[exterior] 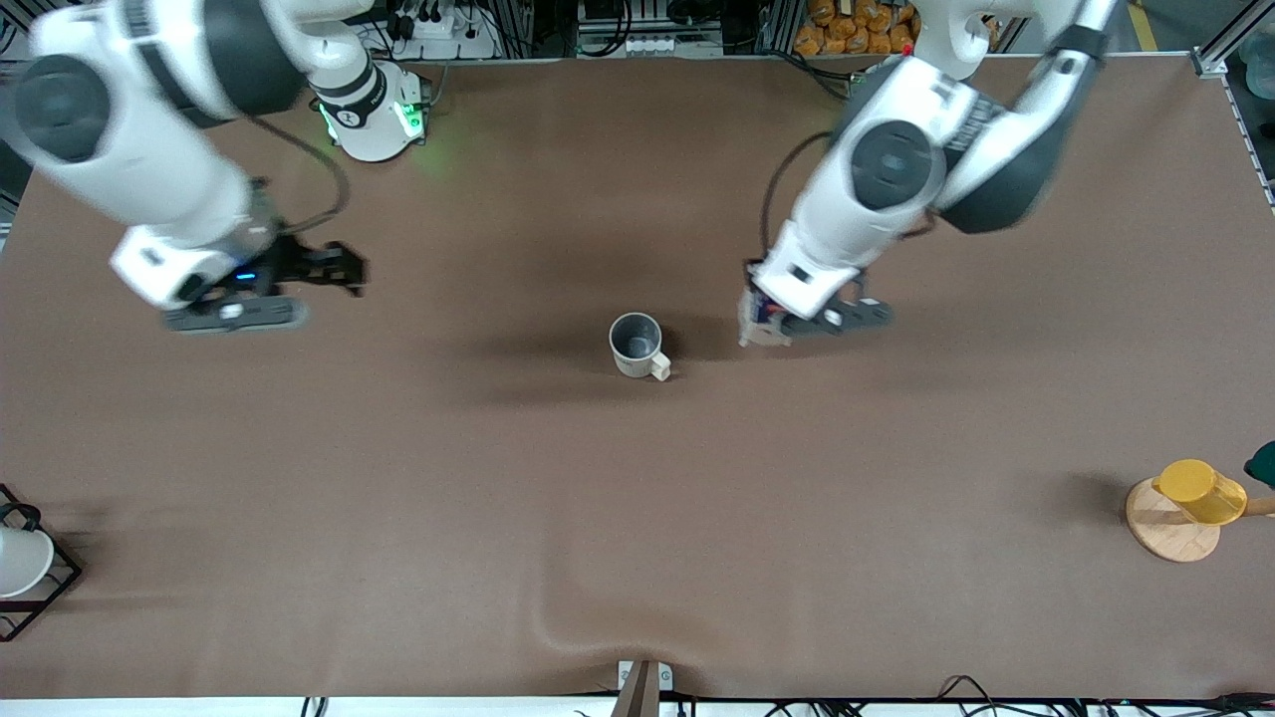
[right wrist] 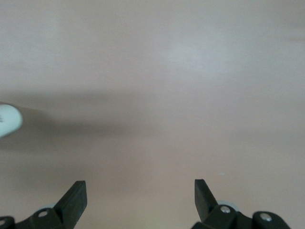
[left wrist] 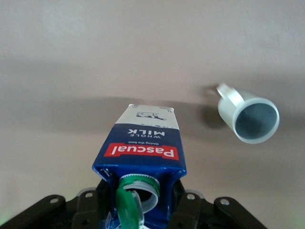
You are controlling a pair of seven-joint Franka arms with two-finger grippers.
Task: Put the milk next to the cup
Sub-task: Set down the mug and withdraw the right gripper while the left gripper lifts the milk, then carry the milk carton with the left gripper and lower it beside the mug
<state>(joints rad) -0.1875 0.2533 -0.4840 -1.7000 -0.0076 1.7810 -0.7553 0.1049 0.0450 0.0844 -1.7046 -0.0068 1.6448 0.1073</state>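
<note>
The milk (exterior: 761, 325) is a dark blue carton with a red band, and it stands upright in my left gripper (exterior: 775, 321). It is beside the cup (exterior: 637, 346), toward the left arm's end of the table, with a gap between them. I cannot tell whether the carton's base touches the table. In the left wrist view the milk (left wrist: 143, 143) fills the gripper (left wrist: 139, 206), its green cap (left wrist: 125, 210) is flipped open, and the cream-white cup (left wrist: 250, 119) stands apart from it. My right gripper (exterior: 339, 269) is open and empty over bare table toward the right arm's end, as the right wrist view (right wrist: 140, 191) shows.
A yellow cup (exterior: 1200, 491) sits on a wooden stand (exterior: 1167, 536) near the left arm's end, nearer the front camera. A white cup in a black wire rack (exterior: 22, 564) stands at the right arm's end. The brown cloth bulges near the front edge (exterior: 588, 627).
</note>
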